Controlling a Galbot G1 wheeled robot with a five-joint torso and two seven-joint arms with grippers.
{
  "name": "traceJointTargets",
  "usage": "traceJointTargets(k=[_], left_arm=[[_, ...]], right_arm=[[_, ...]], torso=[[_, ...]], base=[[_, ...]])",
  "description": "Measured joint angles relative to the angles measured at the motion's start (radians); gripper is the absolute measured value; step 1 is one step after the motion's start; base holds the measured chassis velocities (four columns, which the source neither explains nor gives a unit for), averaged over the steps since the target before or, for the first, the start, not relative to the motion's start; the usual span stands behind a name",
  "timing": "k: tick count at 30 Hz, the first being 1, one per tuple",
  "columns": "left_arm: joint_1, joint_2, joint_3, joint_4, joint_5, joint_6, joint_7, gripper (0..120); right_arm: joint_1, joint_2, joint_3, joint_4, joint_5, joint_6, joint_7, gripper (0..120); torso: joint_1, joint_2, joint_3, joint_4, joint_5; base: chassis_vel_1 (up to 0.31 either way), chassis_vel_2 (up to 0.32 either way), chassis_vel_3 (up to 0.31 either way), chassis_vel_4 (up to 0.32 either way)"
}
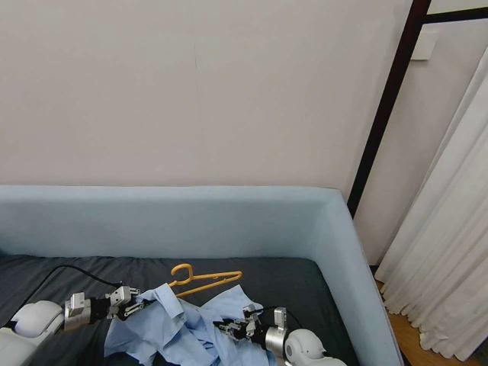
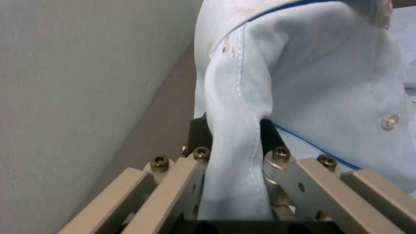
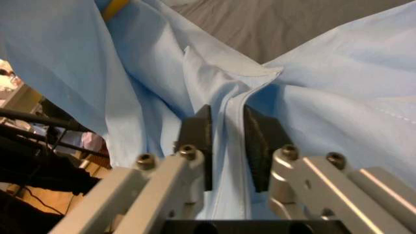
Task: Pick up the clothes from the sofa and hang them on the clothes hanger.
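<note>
Now your shirt (image 1: 181, 329) lies crumpled on the sofa's (image 1: 305, 284) dark seat. The left gripper (image 1: 143, 303) is clamped tight on one fold, and the right gripper (image 1: 230, 329) is pinched shut on an edge. An orange hanger (image 1: 204, 280) lies just behind it. Beyond stand the pale-blue backrest (image 1: 229, 217), the blank wall (image 1: 191, 91), and a curtain (image 1: 450, 252) to the right.

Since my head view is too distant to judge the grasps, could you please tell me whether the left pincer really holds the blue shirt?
Observer: Yes; its wrist view shows the left pincer shut on a stitched edge of the blue shirt.
Operator: Thank you; and the right one?
Observer: The right pincer is shut on a hemmed fold, pads pressing both sides.
Operator: Is the hanger caught there?
Observer: No; the orange hanger peeks out beyond the cloth, apart from those pads.
</note>
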Motion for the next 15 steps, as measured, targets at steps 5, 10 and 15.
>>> traceJointTargets(k=[5,10,15], left_arm=[[0.001,0.003,-0.001,-0.002,0.001,-0.001,0.0,7],[0.001,0.003,-0.001,-0.002,0.001,-0.002,0.0,7],[0.004,-0.003,-0.007,-0.006,-0.049,-0.016,0.001,7]], right_arm=[[0.005,-0.001,0.0,-0.001,0.009,-0.001,0.0,0],[0.005,-0.004,-0.001,-0.001,-0.005,0.003,0.004,0],[-0.009,-0.049,0.009,0.067,0.022,0.048,0.072,0]], torso=[[0.0,0.0,0.0,0.0,0.0],[0.0,0.0,0.0,0.0001,0.0],[0.0,0.0,0.0,0.0002,0.0]], base=[[0.0,0.0,0.0,0.0],[0.0,0.0,0.0,0.0],[0.0,0.0,0.0,0.0]])
